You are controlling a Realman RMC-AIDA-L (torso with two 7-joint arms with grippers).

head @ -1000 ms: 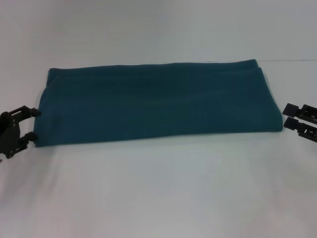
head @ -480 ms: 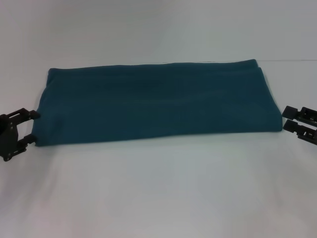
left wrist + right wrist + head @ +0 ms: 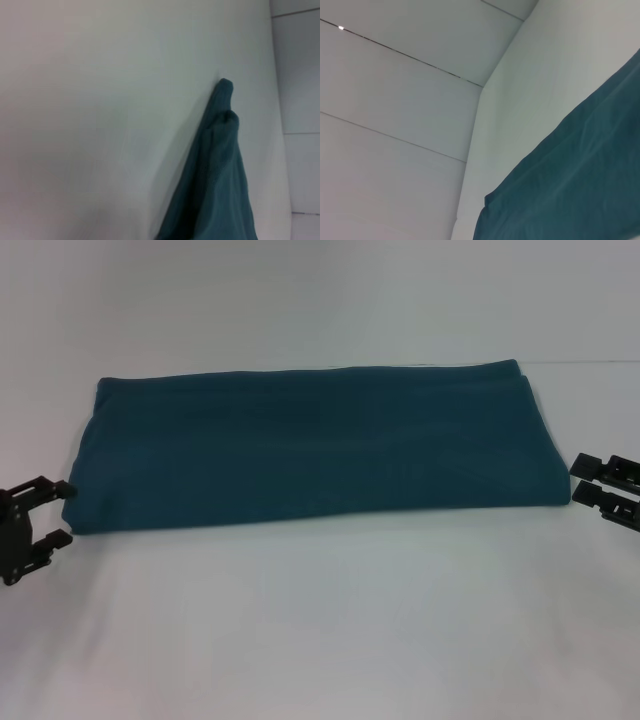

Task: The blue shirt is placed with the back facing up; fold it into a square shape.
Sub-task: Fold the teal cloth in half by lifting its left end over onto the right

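The left gripper [image 3: 66, 512] is sliding back off the soft dark teal-blue shirt [image 3: 315, 445], fingers spread and holding nothing, the right gripper [image 3: 577, 479] is waiting open beside its other end, and a bad grab could mess the long fold.

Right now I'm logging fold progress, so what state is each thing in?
blue shirt: folded into a long band, lying flat on the table, not yet square.
left gripper: open, at the shirt's left end, holding nothing.
right gripper: open, just off the shirt's right end, holding nothing.
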